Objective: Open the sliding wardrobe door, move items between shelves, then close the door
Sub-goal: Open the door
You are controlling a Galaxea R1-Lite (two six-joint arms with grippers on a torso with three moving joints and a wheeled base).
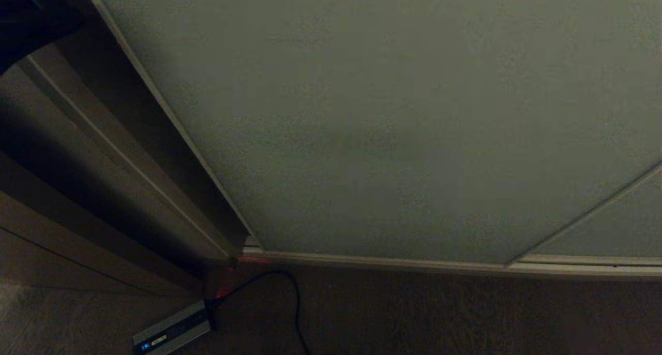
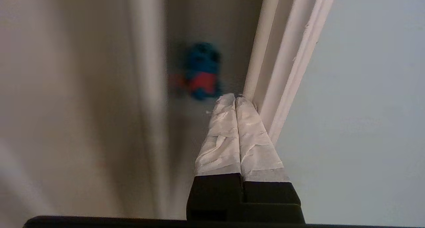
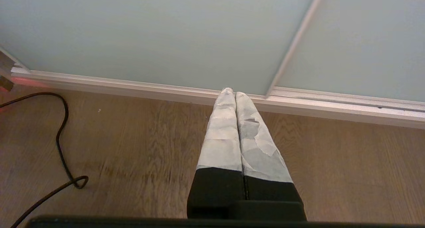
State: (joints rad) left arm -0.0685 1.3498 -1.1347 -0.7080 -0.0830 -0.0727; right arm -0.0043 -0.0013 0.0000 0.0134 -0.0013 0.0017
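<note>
The sliding wardrobe door [image 1: 393,122] is a pale grey-green panel that fills most of the head view, and its off-white rim [image 1: 170,117] runs down its left side. In the left wrist view my left gripper [image 2: 235,96] is shut on nothing, its taped tips right beside that rim [image 2: 282,71] at the door's [image 2: 365,105] edge. Parked low, my right gripper [image 3: 231,91] is shut and empty, pointing at the door's bottom rail [image 3: 332,105]. Pale boards [image 1: 103,153] show in the dark gap left of the door. The items are out of the head view.
A blurred blue and red object [image 2: 202,71] sits beyond the left gripper's tips. On the wooden floor [image 3: 132,148] lie a black cable [image 3: 61,138] and a grey box with a blue light [image 1: 173,334]. A dark shape [image 1: 31,18] fills the head view's top left corner.
</note>
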